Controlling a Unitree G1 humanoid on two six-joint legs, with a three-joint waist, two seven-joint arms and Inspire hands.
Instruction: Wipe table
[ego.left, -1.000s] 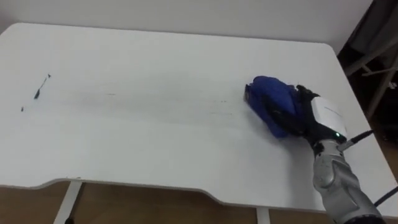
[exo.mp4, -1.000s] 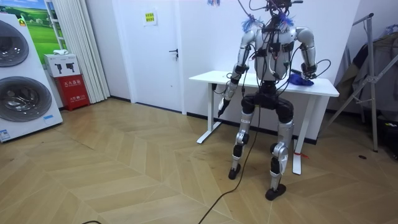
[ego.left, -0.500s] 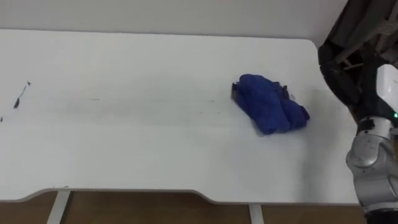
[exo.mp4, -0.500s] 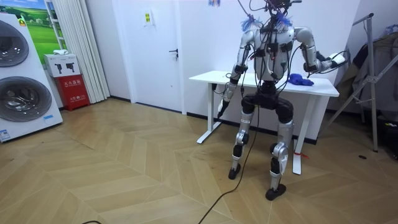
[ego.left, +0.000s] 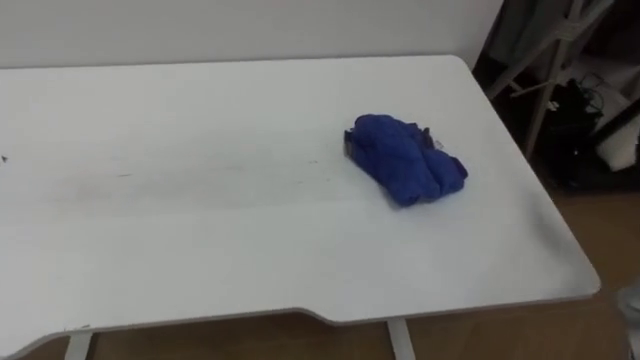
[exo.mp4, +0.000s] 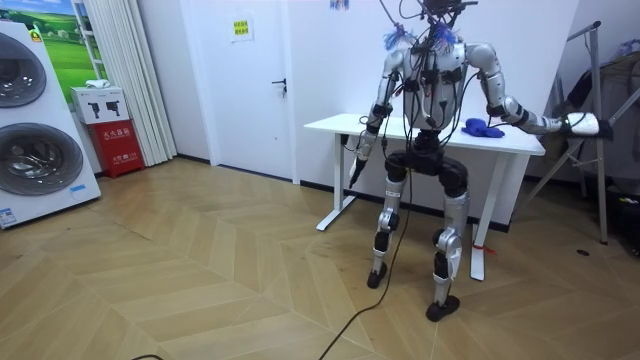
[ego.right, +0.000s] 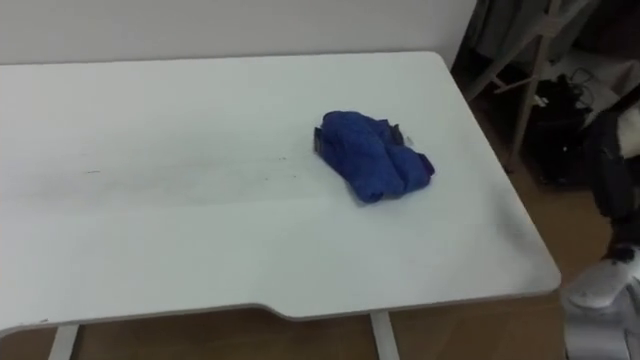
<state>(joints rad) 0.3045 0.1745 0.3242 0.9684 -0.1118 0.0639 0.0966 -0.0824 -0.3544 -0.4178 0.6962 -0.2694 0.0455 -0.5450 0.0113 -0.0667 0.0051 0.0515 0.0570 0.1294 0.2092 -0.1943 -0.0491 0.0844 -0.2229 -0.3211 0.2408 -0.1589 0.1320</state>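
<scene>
The cloth (ego.left: 405, 160) lies bunched on the surface (ego.left: 200, 230) toward three o'clock, in neither hand. The right hand (exo.mp4: 584, 124) reaches out past the three o'clock edge, and the left hand (exo.mp4: 354, 172) hangs low at nine. The left hand's fingers are set open; I cannot tell how the right's are set. Best: grasp the cloth, press it flat, sweep toward nine, where room is wide.

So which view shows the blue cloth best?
The left eye view: the cloth lies bunched on the table, close and unobstructed. The right eye view shows much the same; in the room view it is a small blue patch.
</scene>
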